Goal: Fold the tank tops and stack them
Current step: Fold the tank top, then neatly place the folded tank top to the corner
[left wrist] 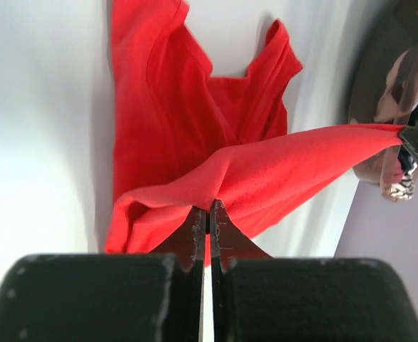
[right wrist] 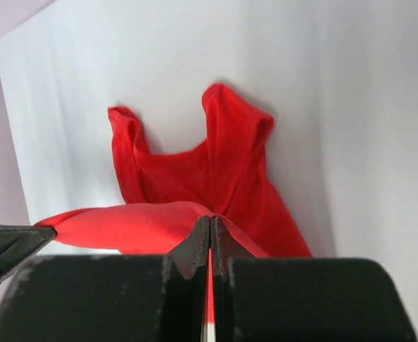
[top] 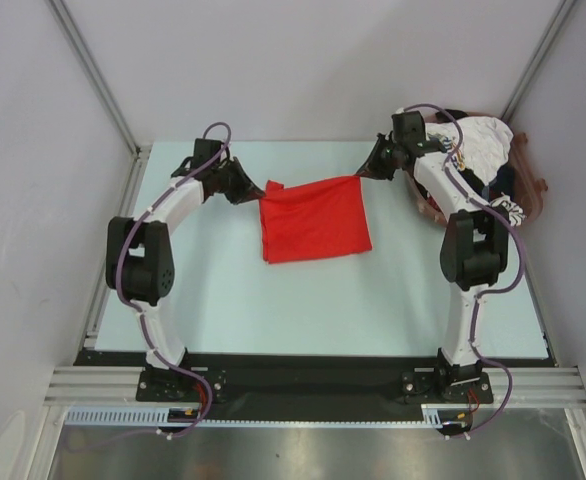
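Nearest the arm bases, at the bottom of the top view, the pale table (top: 273,310) is bare. Above it, at the frame's centre, lies the red tank top (top: 313,218), doubled over into a rough square. Its far edge is lifted and pulled taut between the two tools. The left gripper (top: 259,189) is clamped on the upper-left corner and the right gripper (top: 369,172) on the upper-right. Both wrist views show the jaws pinched tight on a thin fold of red cloth, with the straps lying flat on the table beyond. The cloth looks light, thin and limp; it sags between the grips and creases easily. I judge it best held as now, at two corners of one edge, so it hangs evenly and does not bunch when laid over. Farthest off, in the upper right of the top view, the other tank tops (top: 483,145) sit heaped in a brownish translucent tub (top: 539,190). White and striped pieces show there. No brand, label or legible writing appears in any view.
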You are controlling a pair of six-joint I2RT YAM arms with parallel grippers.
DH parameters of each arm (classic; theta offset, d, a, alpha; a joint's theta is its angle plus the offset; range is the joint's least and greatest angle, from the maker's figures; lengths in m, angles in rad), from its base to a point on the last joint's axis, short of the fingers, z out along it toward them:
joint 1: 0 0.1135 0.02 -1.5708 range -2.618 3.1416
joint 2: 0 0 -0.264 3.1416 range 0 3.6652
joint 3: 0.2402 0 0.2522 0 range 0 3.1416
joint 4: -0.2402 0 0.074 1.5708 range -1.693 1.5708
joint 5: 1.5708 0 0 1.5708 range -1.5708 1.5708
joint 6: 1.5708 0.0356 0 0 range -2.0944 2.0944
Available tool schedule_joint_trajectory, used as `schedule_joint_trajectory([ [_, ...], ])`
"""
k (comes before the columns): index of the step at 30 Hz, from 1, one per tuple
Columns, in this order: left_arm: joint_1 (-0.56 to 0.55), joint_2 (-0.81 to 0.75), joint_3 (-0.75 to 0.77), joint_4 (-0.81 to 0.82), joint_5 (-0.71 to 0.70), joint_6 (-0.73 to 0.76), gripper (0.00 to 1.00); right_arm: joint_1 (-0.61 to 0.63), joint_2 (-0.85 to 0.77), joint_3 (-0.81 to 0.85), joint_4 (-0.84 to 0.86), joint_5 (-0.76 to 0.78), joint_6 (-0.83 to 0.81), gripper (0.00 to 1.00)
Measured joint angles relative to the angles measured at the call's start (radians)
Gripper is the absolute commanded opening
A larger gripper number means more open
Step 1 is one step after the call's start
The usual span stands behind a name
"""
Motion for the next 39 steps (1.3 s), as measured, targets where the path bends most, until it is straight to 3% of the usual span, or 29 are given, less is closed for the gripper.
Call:
schedule_joint_trajectory([
  [5,0.006,0.074,0.108,0.002,0.001,0.000,0.00,-0.018,0.095,0.093,0.035,-0.036,0.001,0.00],
  [8,0.009,0.125,0.188,0.009,0.002,0.000,0.10,-0.022,0.150,0.157,0.058,-0.043,0.008,0.00],
  [10,0.011,0.167,0.243,0.011,0.001,0.000,0.13,-0.023,0.182,0.185,0.084,-0.047,0.019,0.08],
  [11,0.012,0.190,0.267,0.012,0.000,0.000,0.23,-0.023,0.194,0.193,0.100,-0.049,0.026,0.20],
  [12,0.014,0.213,0.291,0.017,-0.002,-0.001,0.66,-0.023,0.213,0.200,0.127,-0.052,0.037,0.52],
  [13,0.016,0.235,0.307,0.024,-0.007,0.004,0.92,-0.023,0.227,0.204,0.149,-0.053,0.051,0.62],
  [14,0.018,0.256,0.323,0.026,-0.011,0.000,1.00,-0.024,0.246,0.208,0.180,-0.053,0.057,0.64],
  [19,0.029,0.341,0.378,0.027,-0.048,0.002,1.00,-0.027,0.338,0.208,0.266,-0.059,0.086,0.72],
  [23,0.033,0.300,0.271,0.056,-0.094,0.018,1.00,-0.030,0.298,0.054,0.320,-0.043,0.078,0.67],
  [31,0.006,0.077,-0.047,0.057,-0.181,0.063,1.00,-0.032,-0.037,-0.405,0.417,-0.032,0.048,0.64],
  [39,-0.077,0.051,-0.118,0.079,-0.212,0.071,0.87,-0.031,-0.318,-0.620,0.484,-0.019,0.021,0.59],
])
